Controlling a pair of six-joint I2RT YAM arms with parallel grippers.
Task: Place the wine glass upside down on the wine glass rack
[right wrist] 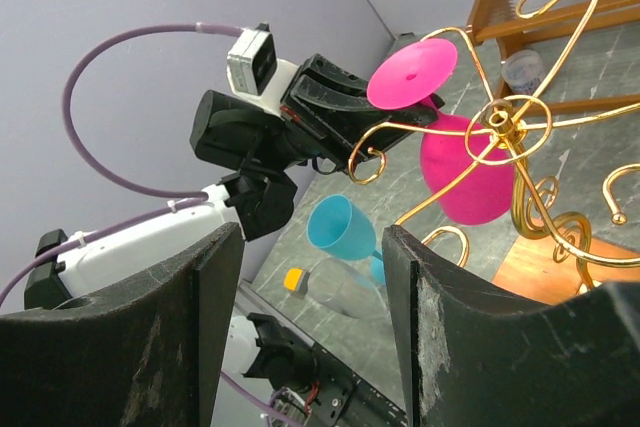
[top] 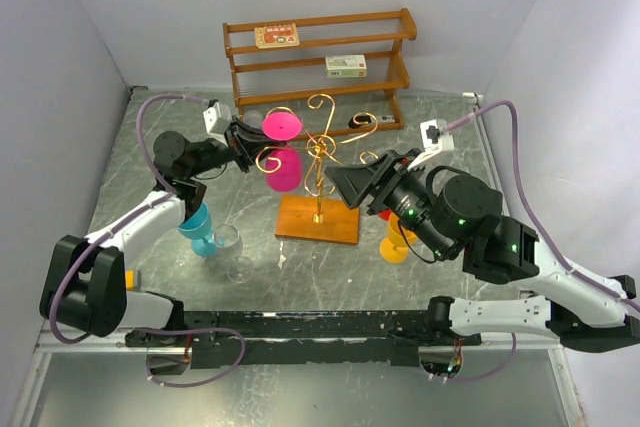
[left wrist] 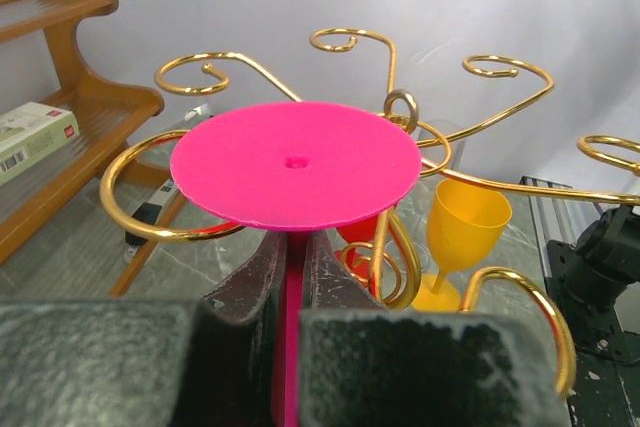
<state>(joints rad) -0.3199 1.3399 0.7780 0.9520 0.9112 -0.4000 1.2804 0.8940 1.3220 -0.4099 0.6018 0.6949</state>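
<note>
Tightly closed on the stem of the pink wine glass point(left wrist: 295, 162): left fingers point(left wrist: 245, 287), pads pressed in from both sides with barely any gap beyond the stem itself. Glass upside down, round foot on top and roughly level, bowl hanging below. Foot just above one curled arm on the left side of the wine glass rack point(top: 318, 162), bowl beneath the gold scrolls and just beside the central post. Contact between foot and wire: impossible to tell. Spread wide and holding nothing: right fingers point(right wrist: 150, 347), raised above the table point(top: 330, 272) on the rack's right side, tips aimed at the central post, near it, with no contact visible. Rack upright on its rectangular wooden base around the middle of the table. Just right of that base, partly under the right arm, an orange goblet point(top: 395, 244), upright. Toward the near left corner, beside the left arm, a blue goblet point(top: 197, 225) and a clear wine glass point(top: 232, 247), both upright and close together, the clear one nearer the rack. Along the far edge, behind the rack, a brown wooden shelf point(top: 320, 57) of two tiers, carrying two small boxes point(top: 277, 36), one on the top tier and one on the lower tier.
</note>
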